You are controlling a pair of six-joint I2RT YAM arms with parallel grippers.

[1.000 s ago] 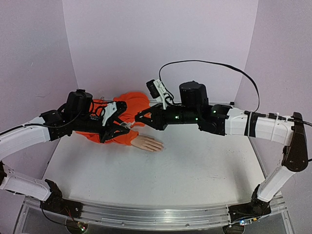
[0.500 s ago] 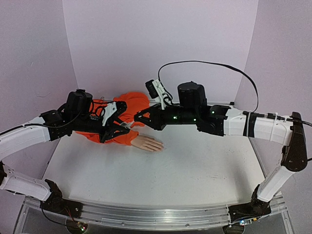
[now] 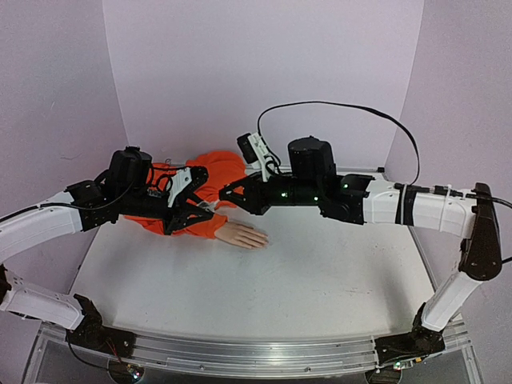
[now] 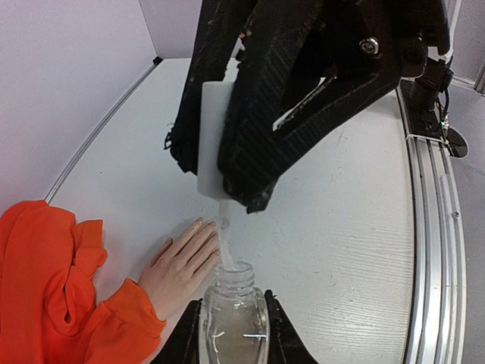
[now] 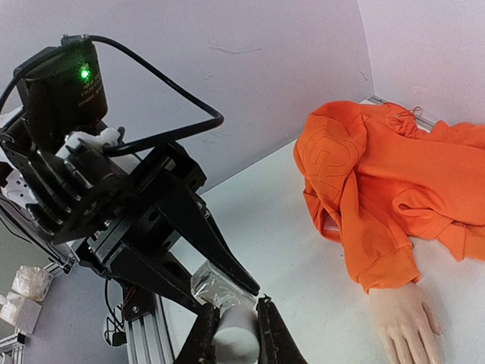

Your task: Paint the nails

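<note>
The pale mannequin hand [image 3: 242, 235] lies flat on the table, sticking out of the orange sleeve [image 3: 200, 224]. Its tiny nails [image 4: 198, 222] are bare and point away from the sleeve. My left gripper [image 3: 210, 210] is shut on a small clear bottle [image 4: 233, 322], held just above the hand's wrist. My right gripper [image 3: 225, 197] is shut on the white brush cap [image 5: 236, 340]. In the left wrist view the cap's stem [image 4: 224, 235] runs down into the bottle's open neck. The hand also shows in the right wrist view [image 5: 405, 322].
The rest of the orange garment [image 3: 220, 168] is heaped against the back wall. White walls close the table at the back and both sides. A metal rail [image 3: 240, 356] runs along the near edge. A black cable [image 3: 344, 108] loops above the right arm.
My right arm has shifted slightly left, bringing the cap closer onto the bottle. The left arm and the mannequin hand have not moved.
</note>
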